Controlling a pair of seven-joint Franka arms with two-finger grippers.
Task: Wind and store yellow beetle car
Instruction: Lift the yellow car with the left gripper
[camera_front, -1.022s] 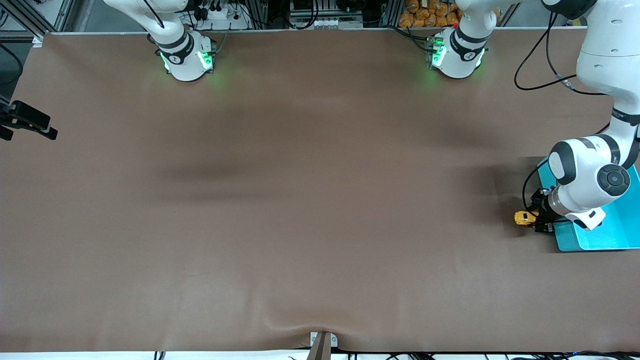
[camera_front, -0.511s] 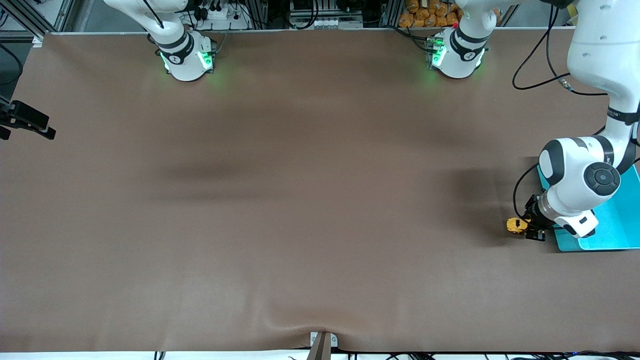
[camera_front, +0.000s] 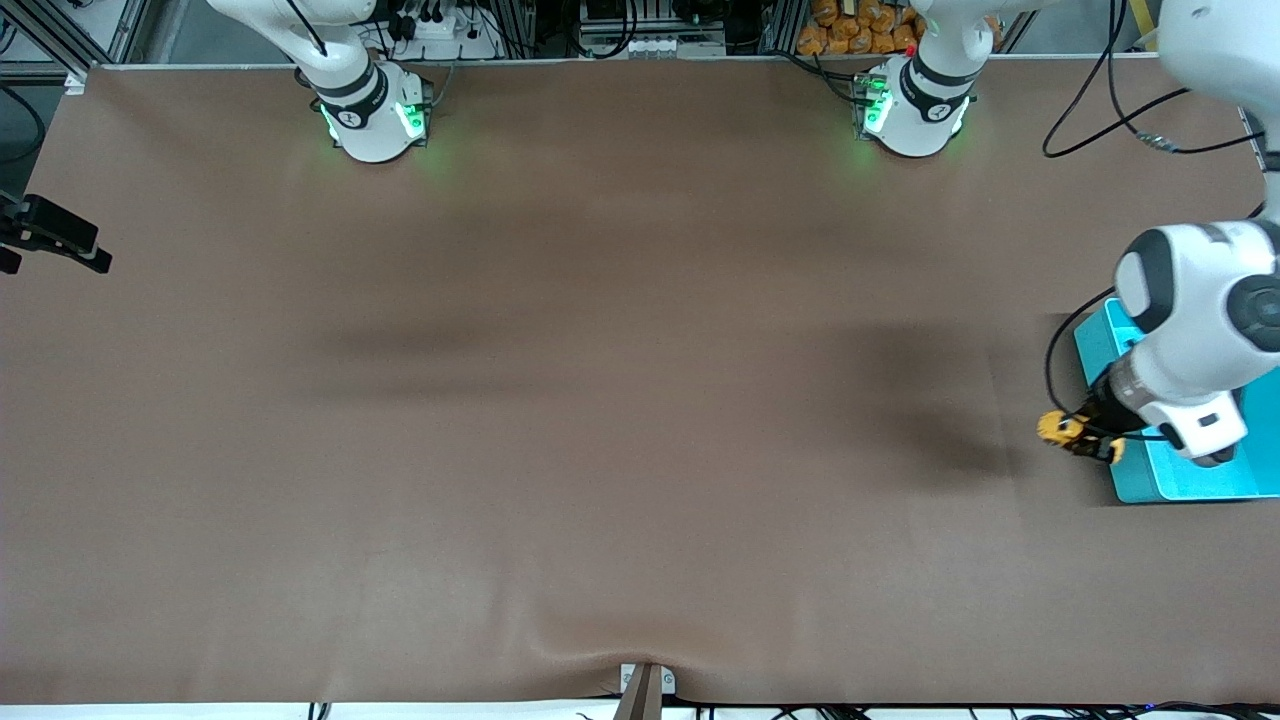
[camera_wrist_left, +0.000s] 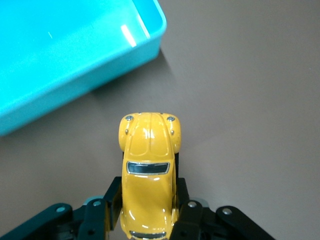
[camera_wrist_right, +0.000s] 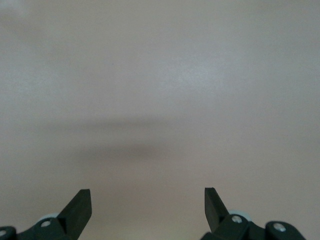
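Observation:
The yellow beetle car (camera_front: 1058, 428) is gripped by its rear half in my left gripper (camera_front: 1088, 440), which is shut on it. In the left wrist view the car (camera_wrist_left: 149, 150) points nose-out from between the black fingers (camera_wrist_left: 111, 202), over bare brown table. It hangs just beside the turquoise bin (camera_front: 1180, 482) on the side toward the right arm's end, close to a corner of the bin's wall (camera_wrist_left: 100, 75). My right gripper (camera_wrist_right: 147, 192) is open with nothing between its fingers, over bare table.
The bin lies at the left arm's end of the table, partly covered by the left arm (camera_front: 1200, 330). My right gripper (camera_front: 55, 240) juts in at the right arm's end. A small clamp (camera_front: 645, 685) sits on the front edge.
The left gripper carried the car a little away from the bin and toward the front camera, then back up close beside the bin. The left arm's wrist has risen. The right gripper stays open.

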